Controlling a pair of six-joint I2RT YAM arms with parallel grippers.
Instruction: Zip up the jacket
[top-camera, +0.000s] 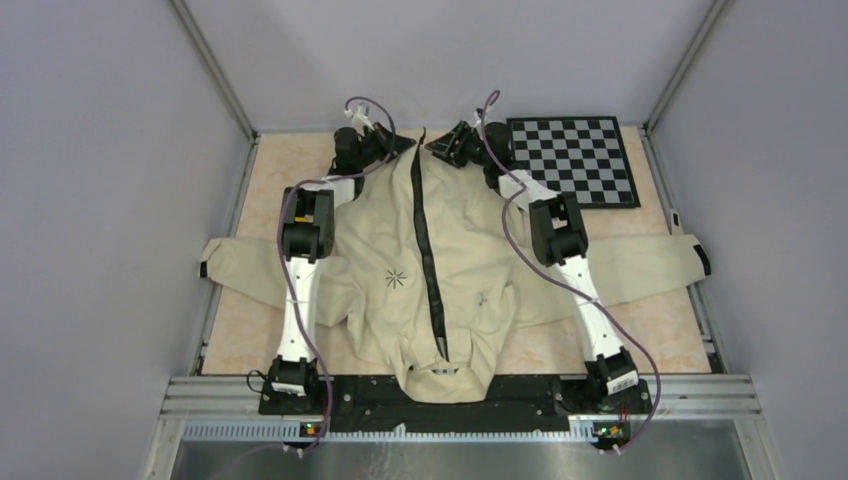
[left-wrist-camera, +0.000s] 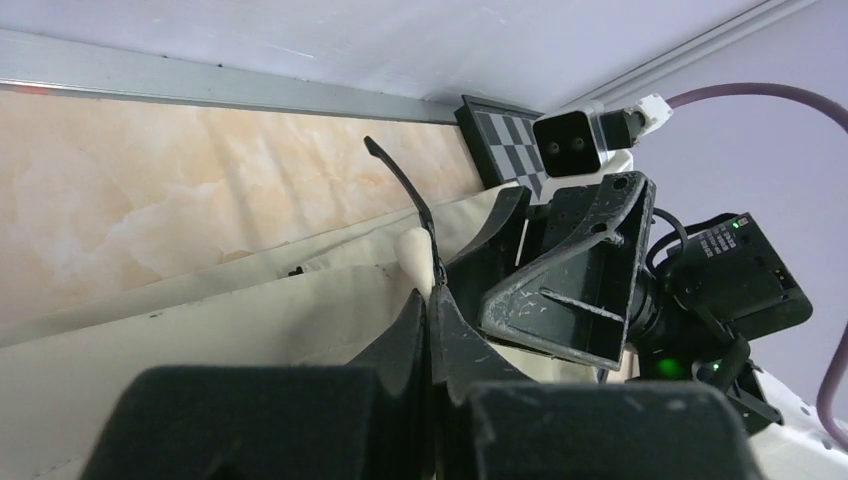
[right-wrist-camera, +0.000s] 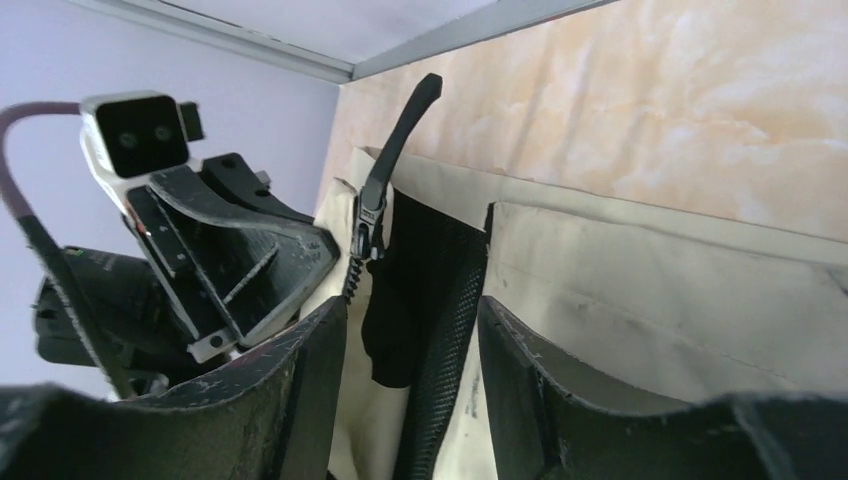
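The cream jacket (top-camera: 470, 270) lies spread on the table, collar toward the arm bases and hem at the far end. Its black zipper (top-camera: 428, 250) runs up the middle. Both grippers are at the far hem end of the zipper. My left gripper (top-camera: 398, 146) is shut on the jacket's zipper edge (left-wrist-camera: 432, 285), just below the slider. The pull tab (left-wrist-camera: 398, 178) sticks up past it. My right gripper (right-wrist-camera: 412, 305) is open, its jaws standing either side of the black zipper tape (right-wrist-camera: 445, 330) without touching it. The slider (right-wrist-camera: 368, 225) and pull tab (right-wrist-camera: 405, 120) are just beyond the left jaw.
A black-and-white checkerboard (top-camera: 572, 160) lies at the far right of the table, right of my right gripper (top-camera: 447, 145). The jacket's sleeves reach out to both table sides (top-camera: 240, 265). Grey walls and metal rails (top-camera: 220, 80) close in the table.
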